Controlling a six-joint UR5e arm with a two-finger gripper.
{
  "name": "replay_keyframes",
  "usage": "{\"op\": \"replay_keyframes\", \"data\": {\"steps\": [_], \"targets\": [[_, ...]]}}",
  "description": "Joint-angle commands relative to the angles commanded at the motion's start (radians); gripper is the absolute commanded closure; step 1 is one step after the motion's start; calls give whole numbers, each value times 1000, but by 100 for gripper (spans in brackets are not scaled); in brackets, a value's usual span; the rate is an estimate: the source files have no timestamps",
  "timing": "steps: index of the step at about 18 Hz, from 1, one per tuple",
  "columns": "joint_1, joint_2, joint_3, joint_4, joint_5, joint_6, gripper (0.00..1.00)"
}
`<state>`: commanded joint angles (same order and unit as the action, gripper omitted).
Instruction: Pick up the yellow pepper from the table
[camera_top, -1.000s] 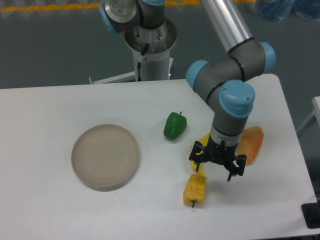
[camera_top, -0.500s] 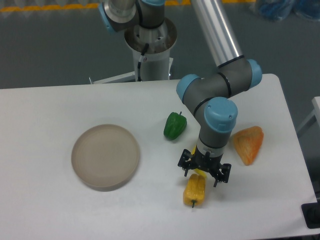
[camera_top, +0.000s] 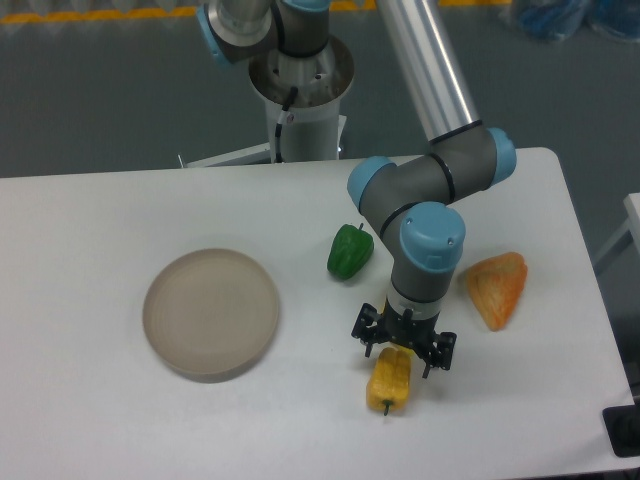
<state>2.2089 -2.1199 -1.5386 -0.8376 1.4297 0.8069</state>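
The yellow pepper (camera_top: 389, 383) lies on the white table (camera_top: 90, 220) near the front edge, its dark stem pointing toward the camera. My gripper (camera_top: 403, 344) hangs directly over the pepper's far end, open, with one finger on each side of that end. The fingers are low and close to the pepper; I cannot tell whether they touch it. The arm's wrist hides the table just behind the pepper.
A green pepper (camera_top: 349, 251) sits just behind and left of the gripper. An orange wedge-shaped piece (camera_top: 497, 288) lies to the right. A round beige plate (camera_top: 211, 313) rests on the left half of the table. The table's front edge is close to the yellow pepper.
The gripper has moved left and toward the front, from beside the orange wedge to over the yellow pepper's far end. The pepper has not moved.
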Motion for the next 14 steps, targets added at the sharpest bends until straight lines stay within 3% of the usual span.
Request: {"op": "replay_keyframes", "data": {"steps": [1, 3, 4, 6, 14], "targets": [[0, 0, 2, -2, 2, 0, 24], [0, 2, 9, -2, 0, 3, 50], [0, 2, 9, -2, 0, 3, 54], [0, 3, 9, -2, 0, 8, 60], [8, 23, 57, -5, 0, 47, 64]]}}
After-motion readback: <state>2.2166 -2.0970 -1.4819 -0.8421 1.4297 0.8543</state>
